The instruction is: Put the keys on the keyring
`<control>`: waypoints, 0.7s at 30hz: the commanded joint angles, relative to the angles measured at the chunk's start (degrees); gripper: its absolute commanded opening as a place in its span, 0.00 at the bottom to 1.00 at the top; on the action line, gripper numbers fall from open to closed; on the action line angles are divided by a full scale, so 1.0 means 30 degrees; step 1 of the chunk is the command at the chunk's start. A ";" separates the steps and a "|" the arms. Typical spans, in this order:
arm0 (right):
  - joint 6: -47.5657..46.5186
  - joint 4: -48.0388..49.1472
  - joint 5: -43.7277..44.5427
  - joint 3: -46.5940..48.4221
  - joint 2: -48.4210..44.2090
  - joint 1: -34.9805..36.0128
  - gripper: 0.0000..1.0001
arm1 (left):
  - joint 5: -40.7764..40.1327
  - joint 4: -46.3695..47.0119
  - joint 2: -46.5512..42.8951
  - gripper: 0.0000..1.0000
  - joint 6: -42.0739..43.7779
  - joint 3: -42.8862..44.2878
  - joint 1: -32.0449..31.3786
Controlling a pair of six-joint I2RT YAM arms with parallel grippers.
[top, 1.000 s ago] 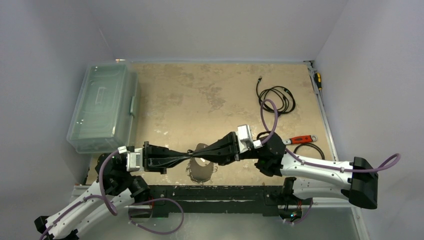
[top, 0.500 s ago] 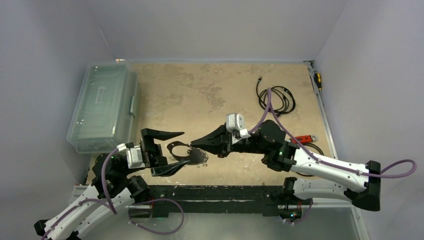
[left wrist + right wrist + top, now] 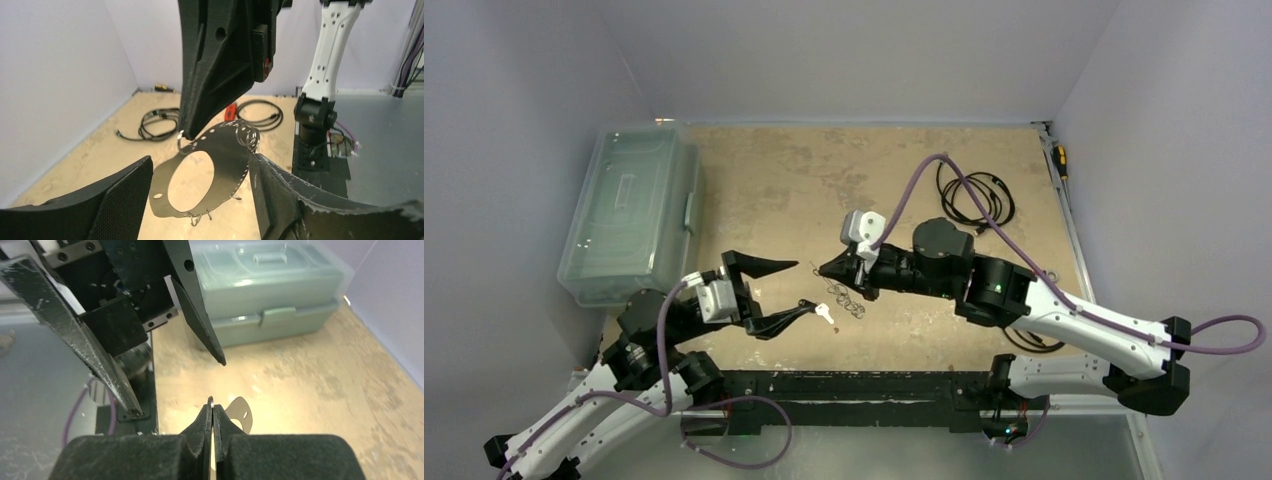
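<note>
Tan, worn desk (image 3: 824,180) lies under everything. Your right tool (image 3: 822,268), fingers pressed together, pinches the edge of the flat silvery metal keyring (image 3: 227,152) just ahead of your left tool (image 3: 805,285), whose fingers stand wide apart, gripping nothing. One tiny silver key (image 3: 825,315) lies beside that tool's lower fingertip; the other key is not visible. By my judgement no key is threaded yet.

The table (image 3: 804,170) is sandy brown with darker stains. A big see-through plastic box (image 3: 629,215) with its lid on lies at 9 o'clock. A coiled black cable (image 3: 974,195) lies at 2 o'clock. A small yellow tool (image 3: 1059,160) lies further out at 2 o'clock, at the table's edge. A tiny pale key (image 3: 824,314) shows near 6 o'clock; whether it rests on the table is hard to tell.
</note>
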 commanded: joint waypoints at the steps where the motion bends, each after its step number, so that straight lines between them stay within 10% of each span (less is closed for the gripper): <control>1: -0.1231 -0.3365 0.3195 0.1408 0.0619 0.0115 0.00 | -0.0493 -0.1129 0.0803 0.65 0.0812 0.0832 0.0031; 6: -0.0496 -0.3856 0.4659 0.1709 0.0828 0.0108 0.00 | -0.1336 -0.1497 0.1925 0.62 0.0641 0.0943 0.0058; 13: 0.2560 0.0737 0.6491 -0.0541 -0.0410 0.0115 0.00 | -0.4425 -0.1126 0.3319 0.93 -0.2549 0.0802 0.0036; 21: 0.5791 0.2031 0.9632 -0.1282 -0.0205 0.0114 0.00 | -0.6129 -0.1179 0.4589 0.98 -0.3527 0.0974 0.0034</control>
